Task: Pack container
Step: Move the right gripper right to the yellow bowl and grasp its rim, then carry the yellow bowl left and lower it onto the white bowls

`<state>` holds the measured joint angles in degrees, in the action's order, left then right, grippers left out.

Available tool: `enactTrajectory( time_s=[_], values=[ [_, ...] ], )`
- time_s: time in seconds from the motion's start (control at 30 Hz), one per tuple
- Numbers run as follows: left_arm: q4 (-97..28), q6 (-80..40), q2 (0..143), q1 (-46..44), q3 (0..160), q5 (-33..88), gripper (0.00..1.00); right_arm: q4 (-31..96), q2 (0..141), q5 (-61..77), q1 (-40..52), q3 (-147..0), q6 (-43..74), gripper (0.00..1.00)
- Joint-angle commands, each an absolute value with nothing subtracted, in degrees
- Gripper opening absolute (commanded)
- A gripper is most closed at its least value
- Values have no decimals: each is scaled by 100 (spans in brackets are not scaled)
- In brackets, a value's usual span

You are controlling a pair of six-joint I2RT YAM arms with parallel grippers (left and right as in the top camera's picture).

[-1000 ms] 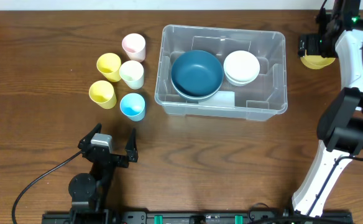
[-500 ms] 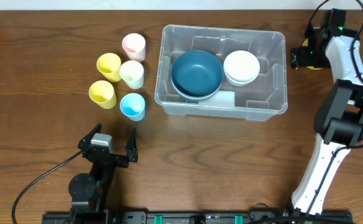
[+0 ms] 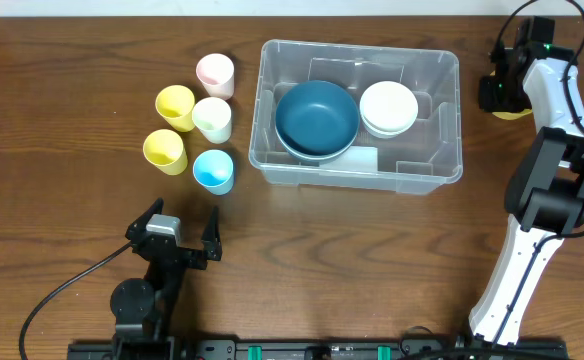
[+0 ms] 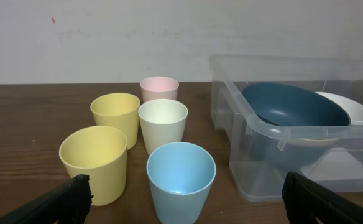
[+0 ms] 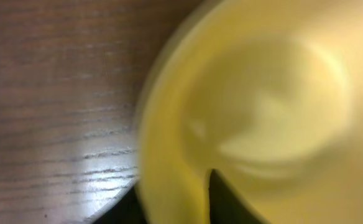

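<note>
The clear plastic container stands at the centre back of the table, also visible in the left wrist view. It holds a big blue bowl and stacked white bowls. To its right, my right gripper is down on a yellow bowl. In the right wrist view the yellow bowl fills the frame, and my right gripper is closing on its rim, one finger inside and one outside. My left gripper rests open near the front left, holding nothing.
Several cups stand left of the container: pink, two yellow, cream and light blue. The light blue cup is straight ahead of my left gripper. A cable trails at the front left.
My right gripper has come down onto the yellow bowl beside the container and is closing on its rim. The left arm has not moved.
</note>
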<state>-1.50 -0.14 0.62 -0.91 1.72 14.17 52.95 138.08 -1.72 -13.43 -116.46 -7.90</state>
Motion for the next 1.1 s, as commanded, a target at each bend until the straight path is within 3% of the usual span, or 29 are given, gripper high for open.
enactTrajectory(
  time_s=[0.0, 0.13, 0.5, 0.67, 0.8, 1.07],
  values=[
    [-268, 21, 23, -67, 23, 1413, 98, 5441, 13854, -432, -1372, -11861, -320, 9],
    [-268, 21, 23, -67, 23, 1413, 98, 5902, 13823, -499, -1372, -12350, -292, 1],
    [-268, 21, 23, -67, 23, 1413, 98, 7929, 13808, -331, -1278, -15546, 270, 1],
    [-268, 21, 23, -67, 23, 1413, 98, 8431, 13533, 545, -930, -16818, 714, 1],
    [-268, 21, 23, -67, 23, 1411, 98, 8573, 13299, 1120, -237, -17067, 744, 1],
    [-268, 21, 25, -67, 23, 1413, 98, 9284, 13345, -325, 1431, -16827, 735, 1]
  ],
)
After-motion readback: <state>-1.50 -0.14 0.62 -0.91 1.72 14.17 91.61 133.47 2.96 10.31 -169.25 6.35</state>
